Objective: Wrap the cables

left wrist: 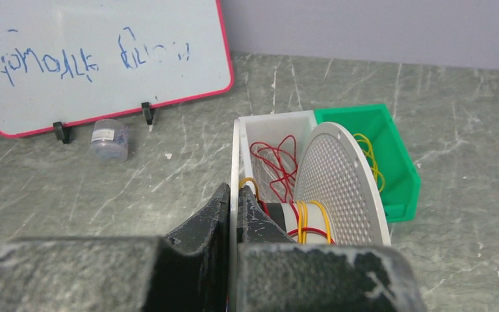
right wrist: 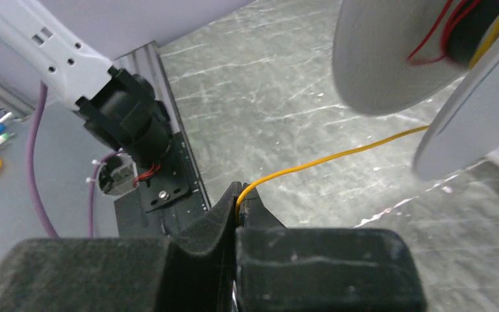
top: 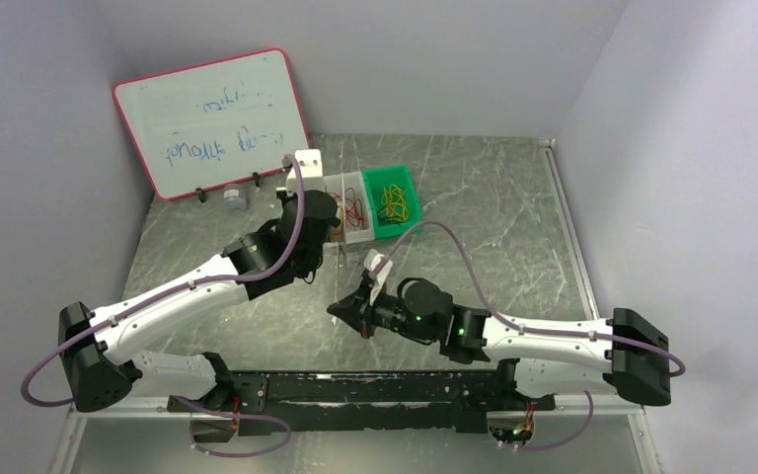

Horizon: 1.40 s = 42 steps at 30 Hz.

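My left gripper is shut on the thin near flange of a white spool, which it holds above the bins. Red and yellow cables are wound round the spool's core. One yellow cable runs from the spool down to my right gripper, which is shut on it, the wire pinched between the fingertips. From above, the left gripper is near the bins and the right gripper is lower, at mid-table. More red cables and yellow cables lie loose in the bins.
A white bin and a green bin stand side by side at the back of the table. A pink-framed whiteboard leans at the back left with a small jar in front of it. Walls close in both sides.
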Available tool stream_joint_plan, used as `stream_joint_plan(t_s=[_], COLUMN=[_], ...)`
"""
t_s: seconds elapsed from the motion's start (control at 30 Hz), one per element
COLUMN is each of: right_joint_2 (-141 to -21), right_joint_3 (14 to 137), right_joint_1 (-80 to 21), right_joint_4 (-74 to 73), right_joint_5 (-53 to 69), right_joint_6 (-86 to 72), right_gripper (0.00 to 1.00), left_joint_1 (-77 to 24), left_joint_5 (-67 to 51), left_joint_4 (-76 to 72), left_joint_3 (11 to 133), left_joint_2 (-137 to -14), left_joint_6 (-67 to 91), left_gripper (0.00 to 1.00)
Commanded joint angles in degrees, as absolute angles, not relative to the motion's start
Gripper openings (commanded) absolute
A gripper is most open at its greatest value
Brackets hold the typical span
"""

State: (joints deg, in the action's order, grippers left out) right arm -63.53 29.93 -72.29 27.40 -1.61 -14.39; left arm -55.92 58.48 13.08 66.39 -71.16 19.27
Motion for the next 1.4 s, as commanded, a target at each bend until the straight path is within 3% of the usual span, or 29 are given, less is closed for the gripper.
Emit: stream_joint_plan(t_s=[0.0, 0.2, 0.43, 0.67, 1.1, 1.37], right_joint_2=[-62.31, -64.59, -65.88, -68.13, -65.92, -66.82], right_joint_3=[38.25, 48.11, 54.49, 60.39, 57.76, 57.74], right_joint_1=[-73.21, -73.19, -72.48, -67.61, -58.99, -55.62], right_joint_4=[10.15, -1.90, -6.18, -9.99, -4.30, -1.15], right_joint_5=[-6.17, -13.13, -21.91, -19.86, -13.73, -17.29], right_joint_6=[-9.99, -5.92, 1.80, 7.89, 9.36, 15.02], right_gripper=[0.00, 0.00, 0.00, 0.00, 0.00, 0.00], left_joint_1=[-55.63, -55.79, -58.46, -61.95, -64.75, -65.82], left_joint_5=[62.31, 61.66, 61.19, 58.07, 50.73, 45.64], left_joint_4=[9.76, 12.45, 14.02, 12.81, 12.29, 13.98], left_joint_3=[65.31, 61.35, 57.04, 53.32, 48.98, 49.43], left_joint_2=[-70.46, -69.57, -68.25, -67.41, -65.35, -67.50], left_joint_6=[20.47, 24.68, 25.64, 22.53, 20.43, 17.14], left_gripper=[0.07, 0.07, 0.07, 0.07, 0.07, 0.07])
